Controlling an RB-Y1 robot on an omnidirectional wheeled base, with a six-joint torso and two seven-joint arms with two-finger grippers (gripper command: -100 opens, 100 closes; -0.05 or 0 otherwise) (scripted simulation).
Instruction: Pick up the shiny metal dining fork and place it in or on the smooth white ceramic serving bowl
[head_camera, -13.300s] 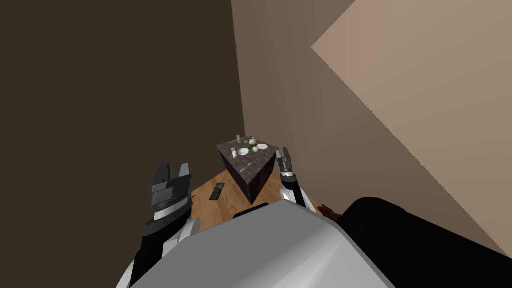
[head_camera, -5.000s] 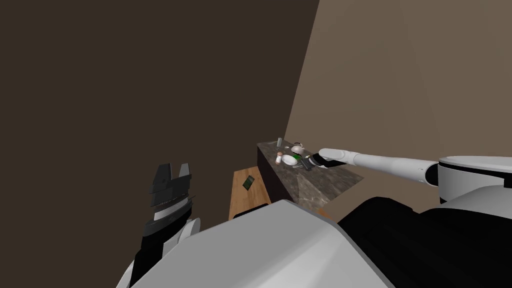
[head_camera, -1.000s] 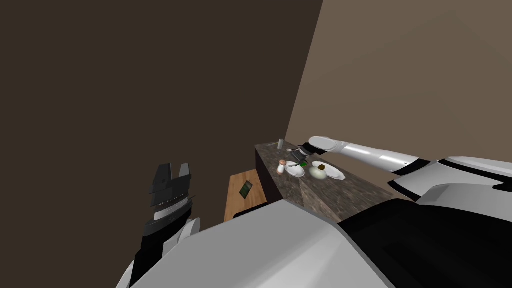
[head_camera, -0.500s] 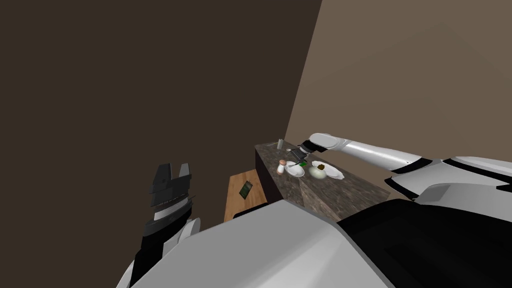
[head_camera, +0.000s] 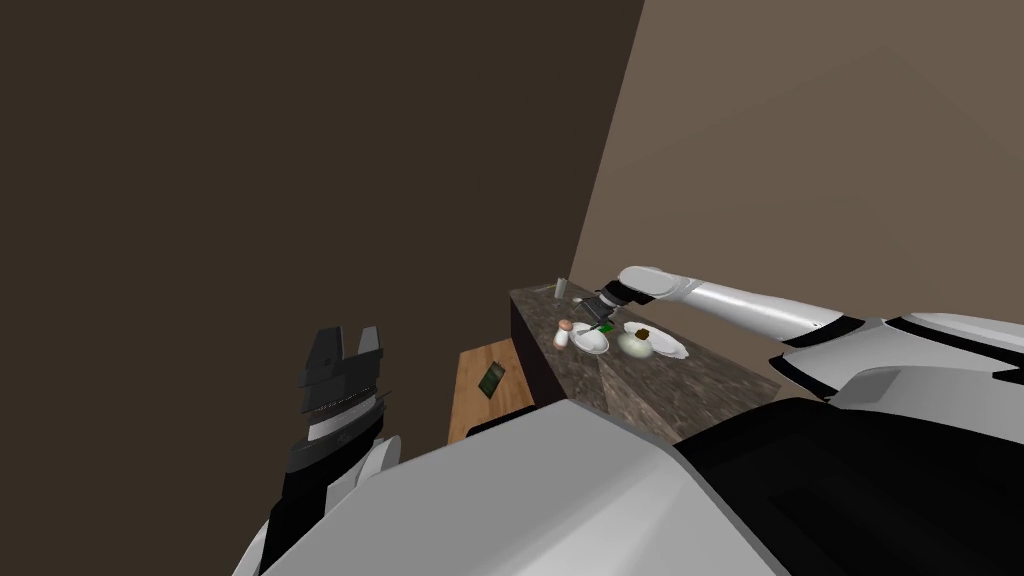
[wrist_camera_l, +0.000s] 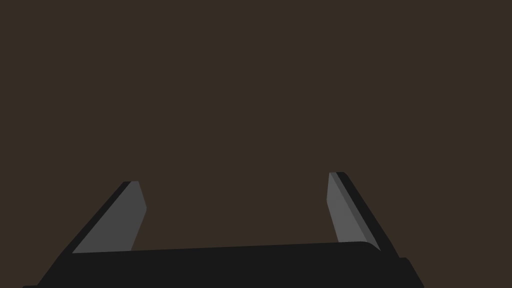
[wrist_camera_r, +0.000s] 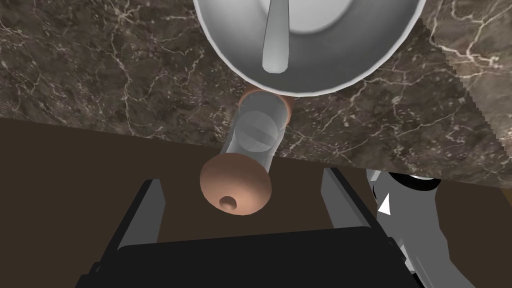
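countertop (wrist_camera_r: 100, 75): dark brown marble, white veining | bowl (wrist_camera_r: 340, 60): white rim, grey-shaded inside | fork (wrist_camera_r: 276, 40): pale grey | shaker (wrist_camera_r: 250, 150): clear body, terracotta cap | plate (head_camera: 668, 347): white | flat item (head_camera: 492, 377): green with dark edging | wood-grain surface (head_camera: 472, 405): light tan

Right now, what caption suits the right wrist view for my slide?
Open right hand facing a dark marbled counter; grey fork lies in the white bowl, brown-capped shaker beside it.

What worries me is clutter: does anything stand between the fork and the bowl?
Nothing visible does: the fork already lies inside the white bowl. A brown-capped glass shaker stands beside the bowl, right in front of the open right claw.
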